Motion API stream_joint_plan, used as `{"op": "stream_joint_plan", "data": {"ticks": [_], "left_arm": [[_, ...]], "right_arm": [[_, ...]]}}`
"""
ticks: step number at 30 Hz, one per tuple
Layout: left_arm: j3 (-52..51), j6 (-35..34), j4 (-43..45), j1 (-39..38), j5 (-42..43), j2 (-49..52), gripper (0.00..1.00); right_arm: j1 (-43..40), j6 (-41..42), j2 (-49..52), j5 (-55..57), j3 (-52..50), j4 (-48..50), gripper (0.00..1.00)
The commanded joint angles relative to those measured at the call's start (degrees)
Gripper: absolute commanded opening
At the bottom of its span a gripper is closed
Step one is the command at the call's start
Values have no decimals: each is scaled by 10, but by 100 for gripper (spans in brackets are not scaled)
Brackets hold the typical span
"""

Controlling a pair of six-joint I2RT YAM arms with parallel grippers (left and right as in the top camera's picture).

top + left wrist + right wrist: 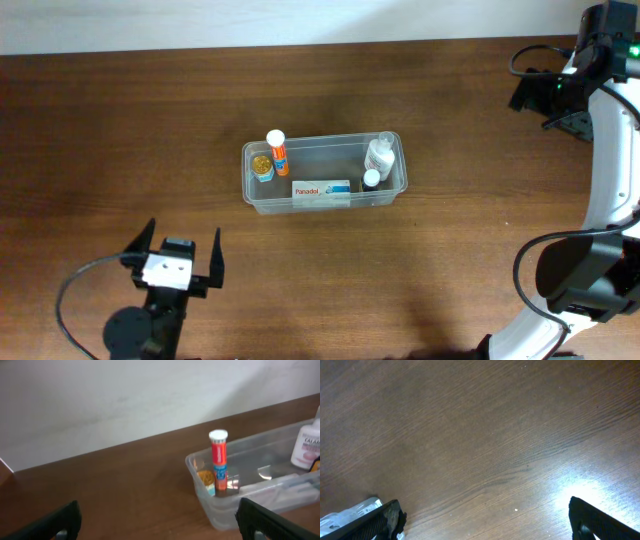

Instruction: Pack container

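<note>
**Left gripper [183, 238] is closest to the container [247, 180]**

Black fingers [255, 517] of the left gripper are spread wide, with nothing between them. The container sits just ahead of this gripper and a bit to its right. The container's long side runs from left to right. Inside it stand an orange tube [277, 150], a small jar [262, 168], a flat box [321, 189], a white bottle [380, 155] and a tiny bottle [371, 178]. The right gripper [484, 512] is well past the container's right end. It is spread wide too and holds nothing. I think the left gripper has the shorter way to go. No loose thing shows beside the container, so the packing looks nearly done.
</note>
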Motion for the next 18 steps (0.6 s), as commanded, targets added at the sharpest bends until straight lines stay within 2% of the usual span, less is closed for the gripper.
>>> {"op": "stream_joint_plan", "data": {"ticks": [1, 7, 18], "left_arm": [[-40, -3, 5, 7, 17, -46, 99], [-86, -3, 7, 7, 17, -66, 99], [-105, -3, -5, 7, -3, -66, 99]], "right_arm": [[-3, 5, -16, 5, 10, 0, 98], [-3, 5, -16, 5, 10, 0, 99], [-3, 5, -16, 5, 10, 0, 98]]}}
